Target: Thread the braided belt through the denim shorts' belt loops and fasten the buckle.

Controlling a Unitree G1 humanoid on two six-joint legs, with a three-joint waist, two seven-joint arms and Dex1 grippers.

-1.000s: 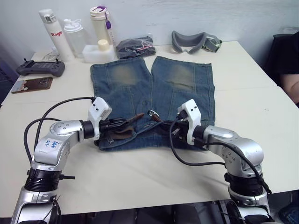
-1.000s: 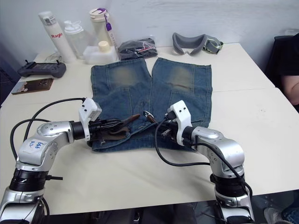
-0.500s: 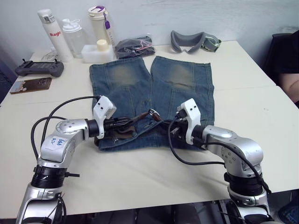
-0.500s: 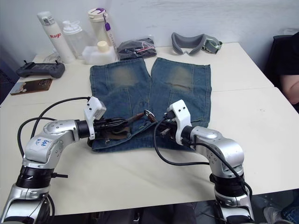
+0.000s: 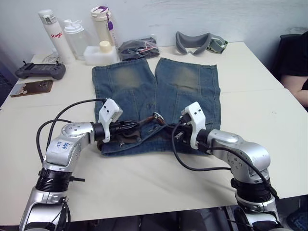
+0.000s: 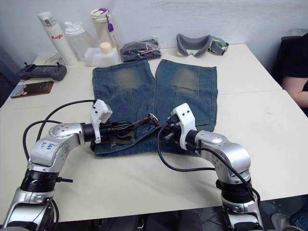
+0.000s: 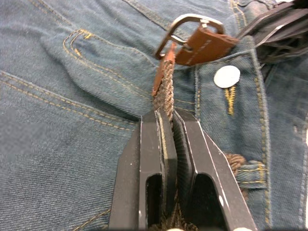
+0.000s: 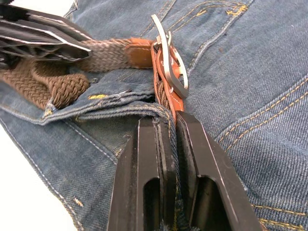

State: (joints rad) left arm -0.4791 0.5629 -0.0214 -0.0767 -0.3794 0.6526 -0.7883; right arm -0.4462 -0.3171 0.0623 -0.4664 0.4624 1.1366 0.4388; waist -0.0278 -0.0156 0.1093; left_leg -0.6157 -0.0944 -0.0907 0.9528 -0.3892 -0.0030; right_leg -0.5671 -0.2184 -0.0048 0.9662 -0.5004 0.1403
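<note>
The denim shorts (image 5: 159, 86) lie flat on the table with the waistband toward me. My left gripper (image 7: 166, 115) is shut on the braided belt (image 7: 164, 94) just behind its reddish-brown leather tip. The tip touches the silvery buckle (image 8: 168, 62) above the shorts' metal button (image 7: 226, 76). My right gripper (image 8: 166, 120) is shut on the brown leather trim below the buckle. Both grippers, left (image 5: 134, 126) and right (image 5: 169, 131), face each other over the middle of the waistband. Slack belt bunches at the waistband (image 8: 48, 82). A braid end shows beside a belt loop (image 7: 251, 168).
Along the far edge stand three bottles (image 5: 54, 36), a white container (image 5: 101, 53), a black bundle (image 5: 139, 48) and a grey goggle strap (image 5: 199, 42). A controller (image 5: 41, 70) and a flat brown item (image 5: 32, 87) lie far left. A person (image 5: 296, 72) sits at the right.
My left gripper has moved right along the waistband with the belt tip, bringing it up to the buckle. The right gripper has hardly moved.
</note>
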